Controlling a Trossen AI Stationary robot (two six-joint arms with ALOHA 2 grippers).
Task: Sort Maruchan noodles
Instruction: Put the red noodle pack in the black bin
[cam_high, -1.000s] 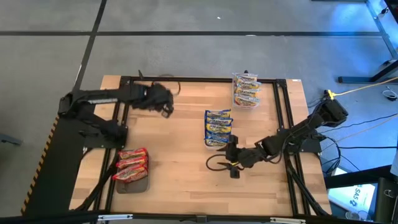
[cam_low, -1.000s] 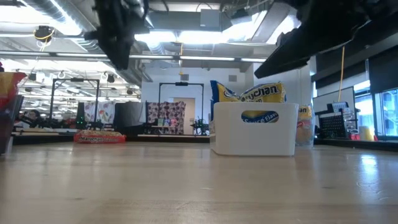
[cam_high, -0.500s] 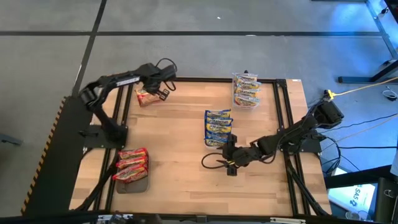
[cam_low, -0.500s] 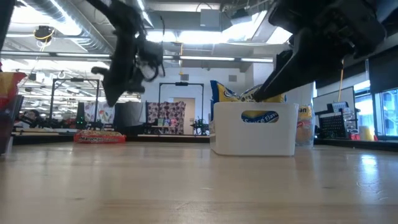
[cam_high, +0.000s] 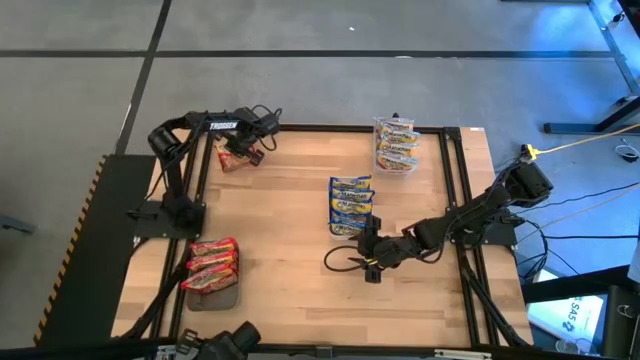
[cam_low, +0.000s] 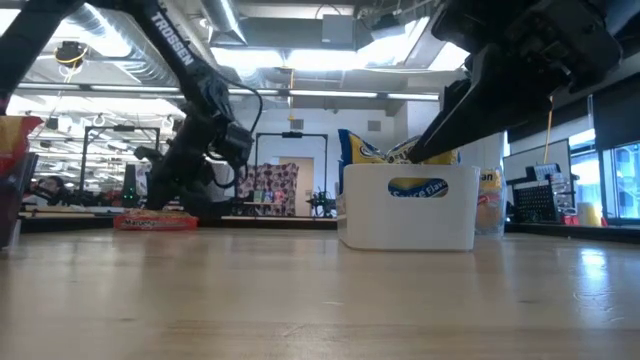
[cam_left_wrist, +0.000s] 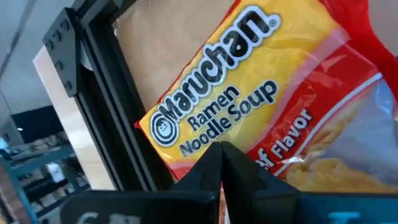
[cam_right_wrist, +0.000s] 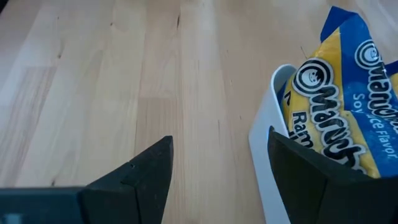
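Observation:
A red-bordered Maruchan noodle packet (cam_high: 230, 160) is tilted up off the table at the far left corner, beside the black frame rail. My left gripper (cam_high: 247, 152) is shut and slants down, its tips pinching the packet. Blue-bordered packets (cam_high: 350, 200) stand in a white tray (cam_low: 410, 215) at mid-table. My right gripper (cam_high: 345, 263) is open on the near side of that tray. Nothing is between its fingers, and the tray's corner (cam_right_wrist: 261, 124) is beside one of them. My left gripper's shut fingertips (cam_left_wrist: 221, 155) come slanting down over the middle of the red packet's face. They hold the packet. The packet is tilted up off the table at one end.
A clear tub (cam_high: 396, 146) with orange-bordered packets stands at the far right. A dark tray (cam_high: 212, 272) with red packets sits at the near left. Black frame rails (cam_high: 300, 128) run along the table's edges. Bare wood lies between the containers.
My left gripper has swung toward the table's far left corner and come down, tipping steeply downward until its tips pinch the red packet. The packet has tipped up at one end.

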